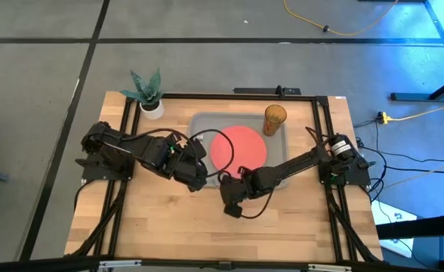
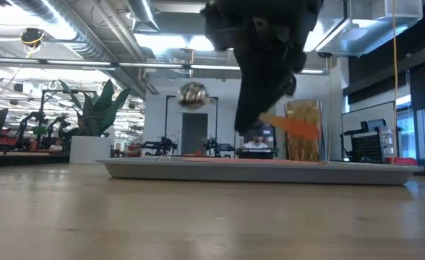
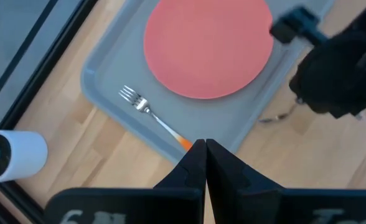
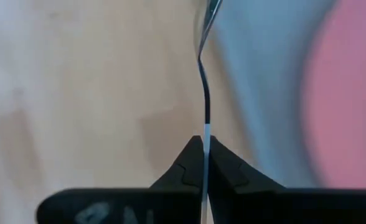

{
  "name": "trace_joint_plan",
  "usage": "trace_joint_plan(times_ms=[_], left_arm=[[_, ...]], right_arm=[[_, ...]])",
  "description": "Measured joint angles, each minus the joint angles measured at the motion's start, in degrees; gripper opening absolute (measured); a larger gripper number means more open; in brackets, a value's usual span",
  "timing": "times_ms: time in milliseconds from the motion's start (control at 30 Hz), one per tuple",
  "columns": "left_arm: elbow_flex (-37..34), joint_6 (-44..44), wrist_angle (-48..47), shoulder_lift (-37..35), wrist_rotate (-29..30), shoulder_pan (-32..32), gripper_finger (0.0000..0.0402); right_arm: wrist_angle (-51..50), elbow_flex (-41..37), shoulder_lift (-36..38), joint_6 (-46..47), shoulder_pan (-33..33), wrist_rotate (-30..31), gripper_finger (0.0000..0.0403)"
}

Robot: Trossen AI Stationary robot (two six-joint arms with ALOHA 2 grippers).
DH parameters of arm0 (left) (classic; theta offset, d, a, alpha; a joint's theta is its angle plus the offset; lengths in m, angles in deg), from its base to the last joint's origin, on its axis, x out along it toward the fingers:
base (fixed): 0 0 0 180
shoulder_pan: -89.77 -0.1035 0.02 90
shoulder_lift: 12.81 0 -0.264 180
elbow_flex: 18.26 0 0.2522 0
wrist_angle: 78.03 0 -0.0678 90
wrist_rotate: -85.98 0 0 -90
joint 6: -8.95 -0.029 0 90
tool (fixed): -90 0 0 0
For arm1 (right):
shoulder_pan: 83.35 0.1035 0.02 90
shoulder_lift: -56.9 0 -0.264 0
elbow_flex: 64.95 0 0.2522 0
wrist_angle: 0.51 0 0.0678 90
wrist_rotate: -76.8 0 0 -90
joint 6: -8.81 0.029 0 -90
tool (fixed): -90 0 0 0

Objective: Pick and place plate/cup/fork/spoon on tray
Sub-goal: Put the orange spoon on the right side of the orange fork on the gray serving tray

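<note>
The grey tray [image 1: 203,125] holds the coral-red plate [image 1: 238,148] and, at its far right corner, the amber cup [image 1: 275,119]. The fork [image 3: 147,111] lies on the tray left of the plate, tines toward the far side. My left gripper [image 3: 205,147] is shut well above the fork's orange handle end, over the tray's near left corner [image 1: 200,180]. My right gripper [image 4: 204,142] is shut on the spoon [image 2: 192,94], just off the tray's near edge [image 1: 231,204]. My left gripper has the fork's orange handle end [image 3: 184,142] well below its shut fingertips, coming slanting down from the near left. The fingers hide the very end of the handle. The tines [image 3: 129,95] rest on the tray floor. My right gripper pinches the spoon's handle [image 4: 205,127] between its two fingers, which come from above. The spoon is lifted clear of the table, roughly level, with the orange handle [image 2: 293,125] on one side of the fingers and the silver bowl [image 2: 192,94] sticking out on the other.
A white pot with a green plant [image 1: 149,98] stands at the table's far left corner, beside the tray. A black frame [image 1: 324,136] runs round the table edges. Bare wood lies on the near half of the table [image 1: 207,234].
</note>
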Motion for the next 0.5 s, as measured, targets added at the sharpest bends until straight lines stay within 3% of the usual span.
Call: trace_joint_plan(times_ms=[133,500], left_arm=[[0.00,-0.74,0.01,-0.02,0.00,0.00,0.0000],[0.00,-1.17,0.04,-0.08,-0.25,1.25,0.0000]], right_arm=[[-8.40,4.56,0.02,-0.72,-0.44,5.80,0.0006],[-8.18,9.29,-0.36,0.15,-5.28,5.65,0.0006]])
